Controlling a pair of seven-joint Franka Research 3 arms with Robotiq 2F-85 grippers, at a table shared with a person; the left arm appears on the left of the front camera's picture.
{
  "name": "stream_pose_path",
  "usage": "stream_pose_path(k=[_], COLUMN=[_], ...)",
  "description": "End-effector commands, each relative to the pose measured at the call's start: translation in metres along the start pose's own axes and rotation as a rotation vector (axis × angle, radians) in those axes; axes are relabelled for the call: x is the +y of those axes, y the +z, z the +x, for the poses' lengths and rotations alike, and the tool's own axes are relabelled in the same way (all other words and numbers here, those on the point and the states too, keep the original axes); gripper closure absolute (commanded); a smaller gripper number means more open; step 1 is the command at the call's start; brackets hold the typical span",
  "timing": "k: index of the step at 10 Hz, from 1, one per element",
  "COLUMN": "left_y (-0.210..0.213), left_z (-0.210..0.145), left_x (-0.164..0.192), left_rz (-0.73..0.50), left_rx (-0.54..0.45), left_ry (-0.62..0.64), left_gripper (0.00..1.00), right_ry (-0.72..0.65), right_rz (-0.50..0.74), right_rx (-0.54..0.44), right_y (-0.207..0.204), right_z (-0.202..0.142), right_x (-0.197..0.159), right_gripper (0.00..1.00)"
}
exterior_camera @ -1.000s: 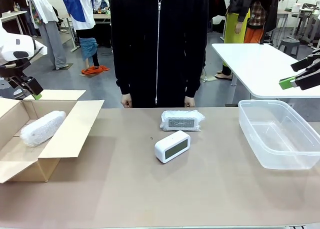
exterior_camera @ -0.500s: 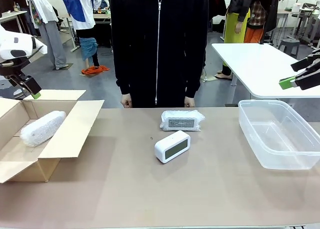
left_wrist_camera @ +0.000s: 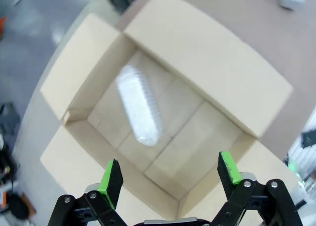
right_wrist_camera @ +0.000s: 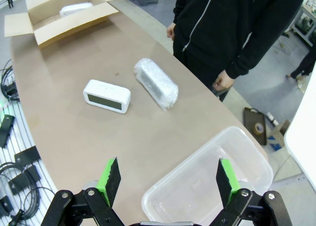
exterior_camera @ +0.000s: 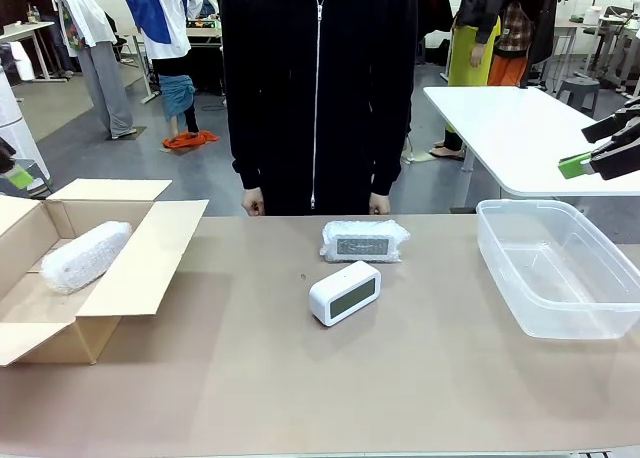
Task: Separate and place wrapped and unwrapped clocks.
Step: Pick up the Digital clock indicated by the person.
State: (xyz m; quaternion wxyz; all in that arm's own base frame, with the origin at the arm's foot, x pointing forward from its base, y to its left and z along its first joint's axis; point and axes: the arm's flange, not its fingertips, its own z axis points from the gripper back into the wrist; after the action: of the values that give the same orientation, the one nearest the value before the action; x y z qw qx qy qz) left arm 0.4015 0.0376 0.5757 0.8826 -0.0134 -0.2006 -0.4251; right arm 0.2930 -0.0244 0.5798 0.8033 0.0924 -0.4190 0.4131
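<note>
Left wrist view: left end effector (left_wrist_camera: 169, 171) hangs high over the open cardboard box (left_wrist_camera: 212, 63), jaws spread wide, nothing between the green pads. One bubble-wrapped clock (left_wrist_camera: 139, 107) lies slantwise on the box floor.

Right wrist view: right end effector (right_wrist_camera: 165, 176) likewise wide open and empty, held well above the clear plastic tub (right_wrist_camera: 207, 186). No clock in the tub yet.

Front view: second wrapped clock (exterior_camera: 365, 240) lies mid-worktop (exterior_camera: 250, 378) toward the far edge, screen facing the robot. The bare white clock (exterior_camera: 345, 292) sits just beside it on the near side, turned at an angle, close but not touching. The person's hands (exterior_camera: 253, 203) hang at the far edge, near the wrapped one.

Judgement: one of three sorted, two to go; the tub is presumably for the bare clock.

Risks:
- The two clocks are close together, so fingers coming down on either could nudge the other.
- Bubble wrap is soft and slick; a shallow pinch may catch only film and let the clock slide out mid-carry.
- The glossy rounded shell of the bare clock could squirt from the pads if gripped off-centre.
- The raised box flap could snag a low approach.
- A reach for the far clock comes near the hands.
</note>
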Motion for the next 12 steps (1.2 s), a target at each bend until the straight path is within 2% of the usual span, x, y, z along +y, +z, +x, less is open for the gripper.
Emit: stream_pose_path(k=[1, 3, 7, 9, 12], left_y=[0.015, 0.031, 0.023, 0.022, 0.018], left_z=[-0.015, -0.032, -0.057, -0.063, -0.065], left_x=[0.012, 0.024, 0.065, 0.086, 0.086], left_rz=[-0.161, -0.222, -0.161, -0.174, -0.202], left_rx=[-0.083, -0.191, -0.365, -0.358, -0.361], left_ry=[-0.103, -0.231, -0.342, -0.324, -0.334], left_gripper=[0.0, 0.0, 0.0, 0.0, 0.0], right_ry=[-0.007, -0.007, -0.007, -0.007, -0.007], right_rz=[0.016, 0.016, 0.016, 0.016, 0.016], right_rx=[-0.009, -0.009, -0.009, -0.009, -0.009], right_y=[-0.002, -0.002, -0.002, -0.002, -0.002], right_z=[0.0, 0.0, 0.0, 0.0, 0.0], right_x=[0.0, 0.0, 0.0, 0.0, 0.0], right_gripper=[0.0, 0.0, 0.0, 0.0, 0.0])
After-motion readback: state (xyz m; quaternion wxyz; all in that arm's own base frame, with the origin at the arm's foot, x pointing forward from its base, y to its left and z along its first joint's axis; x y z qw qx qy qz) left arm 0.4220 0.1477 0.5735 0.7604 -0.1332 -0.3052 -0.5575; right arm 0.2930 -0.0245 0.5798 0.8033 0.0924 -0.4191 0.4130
